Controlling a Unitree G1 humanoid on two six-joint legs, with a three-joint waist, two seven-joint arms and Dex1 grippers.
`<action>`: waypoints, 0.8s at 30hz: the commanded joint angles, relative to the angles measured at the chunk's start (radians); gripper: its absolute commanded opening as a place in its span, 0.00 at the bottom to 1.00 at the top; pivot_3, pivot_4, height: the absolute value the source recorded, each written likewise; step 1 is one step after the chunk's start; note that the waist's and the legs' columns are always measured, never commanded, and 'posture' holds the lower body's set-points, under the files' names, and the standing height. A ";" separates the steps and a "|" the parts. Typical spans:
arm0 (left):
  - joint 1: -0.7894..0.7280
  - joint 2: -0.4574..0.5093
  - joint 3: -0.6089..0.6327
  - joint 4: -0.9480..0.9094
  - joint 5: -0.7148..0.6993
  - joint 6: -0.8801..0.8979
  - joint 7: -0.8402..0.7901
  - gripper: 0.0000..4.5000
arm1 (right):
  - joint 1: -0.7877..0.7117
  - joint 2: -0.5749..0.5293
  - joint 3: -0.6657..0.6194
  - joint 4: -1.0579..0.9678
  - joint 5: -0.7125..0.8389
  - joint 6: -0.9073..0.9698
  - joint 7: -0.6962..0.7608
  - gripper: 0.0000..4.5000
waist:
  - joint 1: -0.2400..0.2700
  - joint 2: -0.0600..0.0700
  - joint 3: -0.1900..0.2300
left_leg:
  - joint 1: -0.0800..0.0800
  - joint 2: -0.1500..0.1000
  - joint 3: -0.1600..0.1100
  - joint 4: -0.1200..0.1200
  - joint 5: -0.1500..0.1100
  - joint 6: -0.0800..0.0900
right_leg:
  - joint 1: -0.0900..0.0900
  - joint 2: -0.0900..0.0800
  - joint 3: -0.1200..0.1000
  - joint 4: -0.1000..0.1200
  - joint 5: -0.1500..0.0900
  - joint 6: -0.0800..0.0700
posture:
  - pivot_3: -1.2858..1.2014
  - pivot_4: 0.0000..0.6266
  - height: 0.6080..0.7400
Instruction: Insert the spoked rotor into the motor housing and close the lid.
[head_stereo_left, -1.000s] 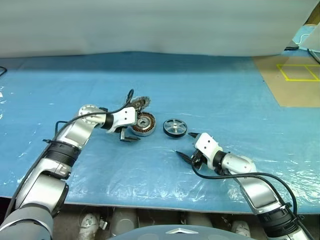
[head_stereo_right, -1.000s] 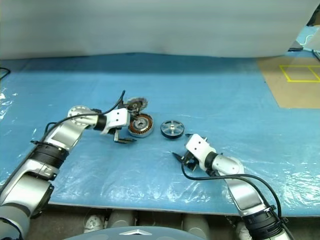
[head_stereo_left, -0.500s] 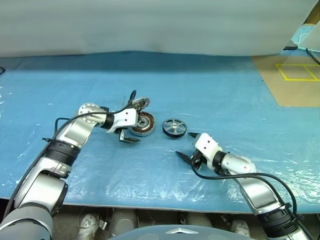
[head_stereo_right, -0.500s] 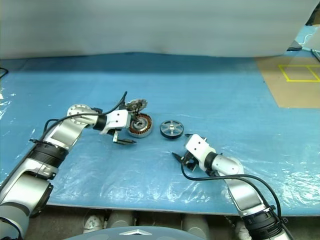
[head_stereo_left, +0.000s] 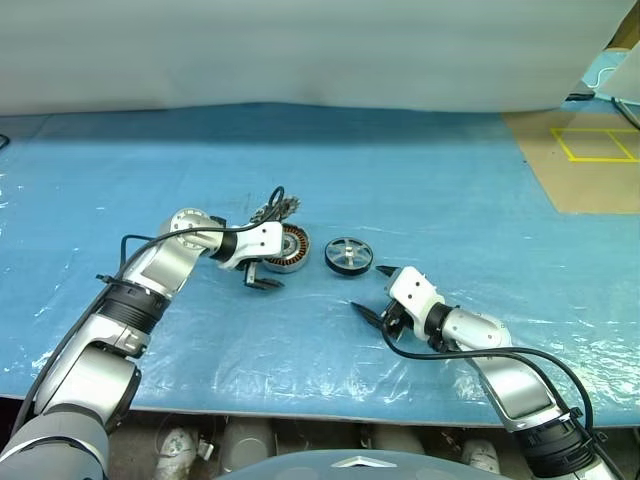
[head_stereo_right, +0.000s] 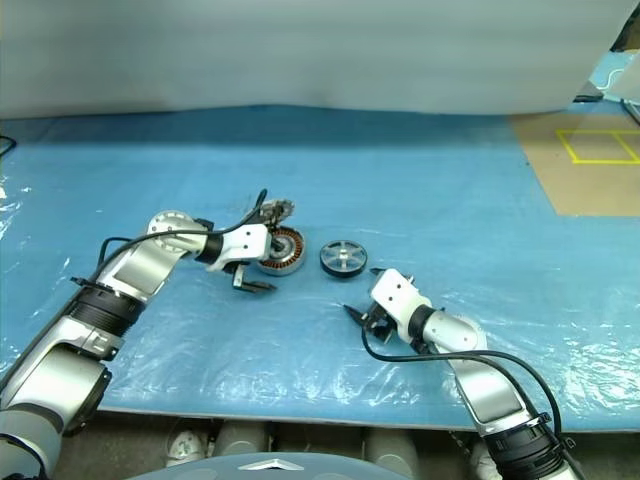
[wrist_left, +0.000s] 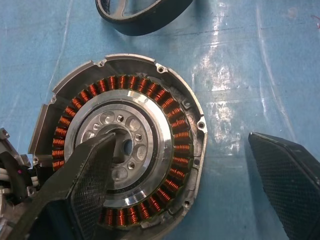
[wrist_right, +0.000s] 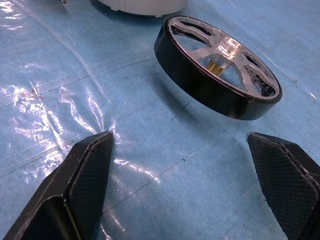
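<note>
The motor housing (head_stereo_left: 288, 247), a copper-wound disc with a silver centre, lies flat on the blue mat. My left gripper (head_stereo_left: 268, 272) is open and straddles its near edge. In the left wrist view one finger (wrist_left: 92, 175) hangs over the silver centre of the housing (wrist_left: 170, 125), and the other is over bare mat. The spoked rotor (head_stereo_left: 349, 255), black-rimmed, lies just right of the housing. My right gripper (head_stereo_left: 369, 290) is open and low in front of the rotor (wrist_right: 220, 80), a short gap away. The grey lid (head_stereo_left: 282, 207) peeks out behind my left wrist, partly hidden by a cable.
Crinkled clear film covers the blue mat (head_stereo_left: 420, 180). A brown board with a yellow taped square (head_stereo_left: 595, 145) lies at the back right. A pale wall (head_stereo_left: 300, 50) closes off the back. The table's front edge (head_stereo_left: 300, 405) runs close below the arms.
My left wrist has turned a little and its gripper has edged right, further over the housing. The right arm, rotor and housing have not moved.
</note>
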 joint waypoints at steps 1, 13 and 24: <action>-0.015 0.019 -0.002 -0.033 -0.001 0.035 -0.021 0.99 | 0.018 -0.003 0.007 0.005 -0.017 0.016 -0.007 1.00 | 0.000 0.000 0.000 | 0.000 0.000 0.000 0.000 0.000 0.000 | 0.000 0.000 0.000 0.000 0.000 0.000 | 0.52 0.24 1.00; -0.026 0.032 0.003 -0.075 -0.034 0.153 -0.068 0.99 | 0.017 0.000 0.013 0.015 -0.020 0.010 -0.013 1.00 | 0.000 0.000 0.000 | 0.000 0.000 0.000 0.000 0.000 0.000 | 0.000 0.000 0.000 0.000 0.000 0.000 | 0.52 0.24 1.00; -0.022 0.034 -0.009 -0.050 -0.021 0.107 -0.063 0.99 | 0.019 0.003 0.012 0.017 -0.020 0.009 -0.017 1.00 | 0.000 0.000 0.000 | 0.000 0.000 0.000 0.000 0.000 0.000 | 0.000 0.000 0.000 0.000 0.000 0.000 | 0.52 0.24 1.00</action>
